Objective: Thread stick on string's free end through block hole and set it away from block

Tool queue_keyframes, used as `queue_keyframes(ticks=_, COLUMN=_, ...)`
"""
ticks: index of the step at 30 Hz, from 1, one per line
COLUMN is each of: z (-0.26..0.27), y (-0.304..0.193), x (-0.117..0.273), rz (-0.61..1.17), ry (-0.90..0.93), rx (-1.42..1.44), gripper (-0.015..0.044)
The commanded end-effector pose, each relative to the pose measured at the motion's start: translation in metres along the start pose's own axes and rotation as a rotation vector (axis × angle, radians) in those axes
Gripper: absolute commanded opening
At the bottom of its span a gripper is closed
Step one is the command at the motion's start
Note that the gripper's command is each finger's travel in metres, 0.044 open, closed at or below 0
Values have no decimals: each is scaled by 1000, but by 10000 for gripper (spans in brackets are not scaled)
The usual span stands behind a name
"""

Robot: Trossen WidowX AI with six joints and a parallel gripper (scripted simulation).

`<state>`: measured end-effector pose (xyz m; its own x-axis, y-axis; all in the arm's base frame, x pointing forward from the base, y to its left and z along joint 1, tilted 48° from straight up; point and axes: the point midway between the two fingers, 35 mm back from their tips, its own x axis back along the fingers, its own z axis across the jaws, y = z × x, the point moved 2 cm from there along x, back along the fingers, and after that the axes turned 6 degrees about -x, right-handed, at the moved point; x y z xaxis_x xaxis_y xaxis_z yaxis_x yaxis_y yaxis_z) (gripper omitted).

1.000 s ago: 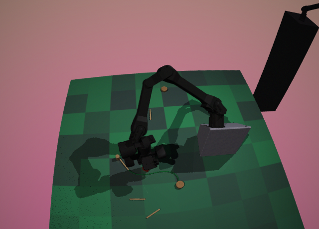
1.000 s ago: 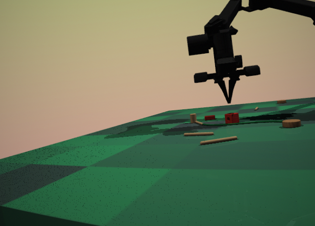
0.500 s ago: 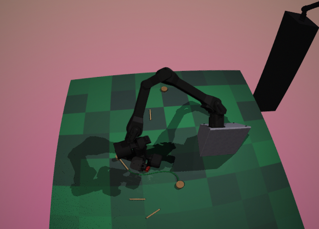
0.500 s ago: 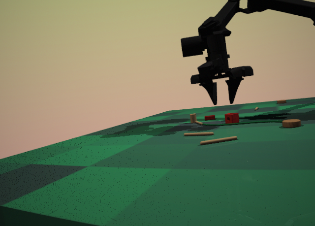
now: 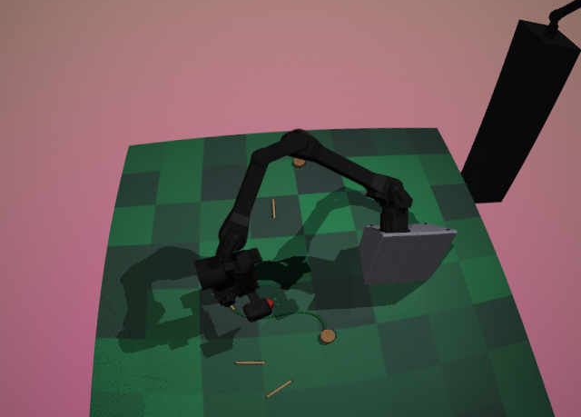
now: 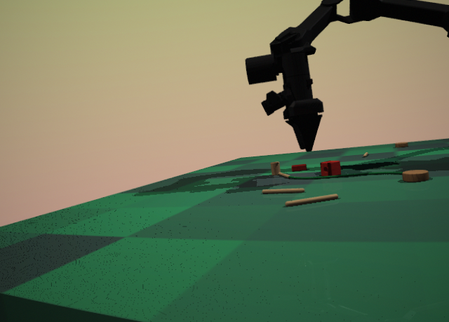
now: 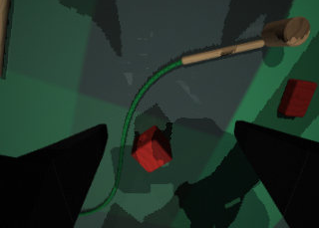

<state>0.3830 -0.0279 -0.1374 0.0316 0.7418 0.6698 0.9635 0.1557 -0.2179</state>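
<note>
From the top, the string's stick (image 5: 231,307) peeks out beside my jaws (image 5: 227,303) (image 6: 308,151); exterior, I'm above the counter (image 5: 422,384) (image 6: 217,275) (image 7: 40,99); wrist, I'm spread wide, holding nothing, the stick ahead, running crosswise toward the upright peg (image 6: 275,168) (image 7: 294,31).

Top view high, exterior low

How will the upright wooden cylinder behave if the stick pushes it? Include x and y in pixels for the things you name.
The wooden cylinder (image 6: 275,168) (image 7: 286,32) looks stiff, so it should keep its shape. Standing on end and rather narrow, it could tip. Its side is round, so once fallen it would probably roll.
</note>
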Motion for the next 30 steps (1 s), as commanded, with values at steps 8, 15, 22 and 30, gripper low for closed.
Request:
queue_keyframes(ticks=8, z=-18, y=43, x=3, rz=-11, ry=6, rx=-1276, gripper=440)
queue_keyframes(ticks=15, z=-18, y=44, x=3, rz=-11, ry=6, rx=-1362, gripper=440)
queue_keyframes(ticks=22, z=-18, y=44, x=3, rz=-11, ry=6, rx=-1362, gripper=440)
queue_keyframes(ticks=30, z=-18, y=44, x=3, rz=-11, ry=6, rx=-1362, gripper=387)
